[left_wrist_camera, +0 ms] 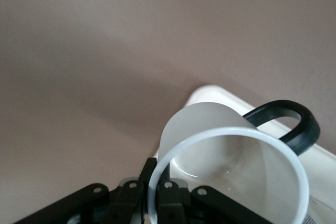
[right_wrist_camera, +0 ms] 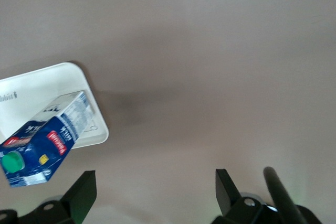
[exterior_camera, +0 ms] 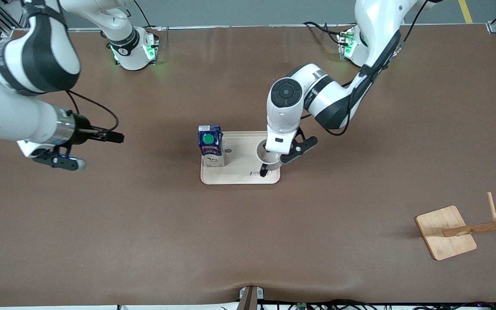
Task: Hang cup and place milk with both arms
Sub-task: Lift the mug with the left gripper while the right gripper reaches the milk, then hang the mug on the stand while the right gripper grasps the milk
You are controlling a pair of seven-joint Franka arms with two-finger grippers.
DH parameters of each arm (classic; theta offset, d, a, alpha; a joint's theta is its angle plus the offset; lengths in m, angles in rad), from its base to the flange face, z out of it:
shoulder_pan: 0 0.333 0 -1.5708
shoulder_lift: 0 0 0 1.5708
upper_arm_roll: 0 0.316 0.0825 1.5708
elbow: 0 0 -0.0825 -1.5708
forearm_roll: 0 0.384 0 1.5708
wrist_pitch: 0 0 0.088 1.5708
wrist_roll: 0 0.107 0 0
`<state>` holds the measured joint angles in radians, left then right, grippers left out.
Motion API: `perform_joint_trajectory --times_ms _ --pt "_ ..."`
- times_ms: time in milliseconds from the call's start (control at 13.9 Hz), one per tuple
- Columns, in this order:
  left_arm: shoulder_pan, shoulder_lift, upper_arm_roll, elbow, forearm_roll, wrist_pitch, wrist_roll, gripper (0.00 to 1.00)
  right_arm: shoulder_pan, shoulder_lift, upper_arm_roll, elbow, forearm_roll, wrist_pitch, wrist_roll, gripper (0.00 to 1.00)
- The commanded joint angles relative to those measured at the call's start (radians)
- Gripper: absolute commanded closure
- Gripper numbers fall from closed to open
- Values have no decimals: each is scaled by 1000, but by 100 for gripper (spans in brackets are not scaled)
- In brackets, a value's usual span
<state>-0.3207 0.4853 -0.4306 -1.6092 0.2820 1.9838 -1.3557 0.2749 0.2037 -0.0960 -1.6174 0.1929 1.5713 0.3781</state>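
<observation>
With the left pincer (exterior_camera: 269, 165) clamped on the cup (exterior_camera: 268, 156) rim over the tray (exterior_camera: 239, 172), a straight lift looked safest, while the right pincer (exterior_camera: 116, 137) waited open away from the milk (exterior_camera: 210, 145).

My left gripper (exterior_camera: 274, 160) grips the cup (exterior_camera: 268, 158) above the tray (exterior_camera: 240, 174). The milk (exterior_camera: 210, 145) stands on the tray. My right gripper (exterior_camera: 101, 148) hangs open.

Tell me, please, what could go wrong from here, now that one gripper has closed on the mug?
1. The left gripper pinches only the rim of the cup, so the cup may slip or tilt when lifted.
2. The wooden rack stands at the table's edge with thin pegs; the black handle could miss a peg.
3. The right gripper waits open, away from the milk, a tall carton on the tray that a misjudged approach might topple.
</observation>
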Motion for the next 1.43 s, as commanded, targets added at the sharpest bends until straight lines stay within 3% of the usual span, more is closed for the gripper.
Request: perform_joint_trajectory --times_ms 0,215,574,789,1004,1219,1363 --pt "101 -69 3 41 45 -74 81 100 73 -6 -8 -7 51 42 59 0" --pt "195 -125 -2 54 147 -41 83 100 211 28 -10 -7 57 117 192 0" --pt "434 -185 -11 20 128 212 214 100 361 141 -8 17 51 300 183 0" --pt "549 -183 -25 -7 59 430 247 100 405 197 -10 44 40 308 176 0" --pt "659 -207 -27 -128 59 648 248 100 426 198 -11 28 5 300 137 0" --pt "771 -212 -28 -329 59 1072 244 100 446 200 -11 10 -52 303 148 0" --pt "805 -217 -28 -414 57 1188 227 100 448 210 -10 1 -52 311 156 0"
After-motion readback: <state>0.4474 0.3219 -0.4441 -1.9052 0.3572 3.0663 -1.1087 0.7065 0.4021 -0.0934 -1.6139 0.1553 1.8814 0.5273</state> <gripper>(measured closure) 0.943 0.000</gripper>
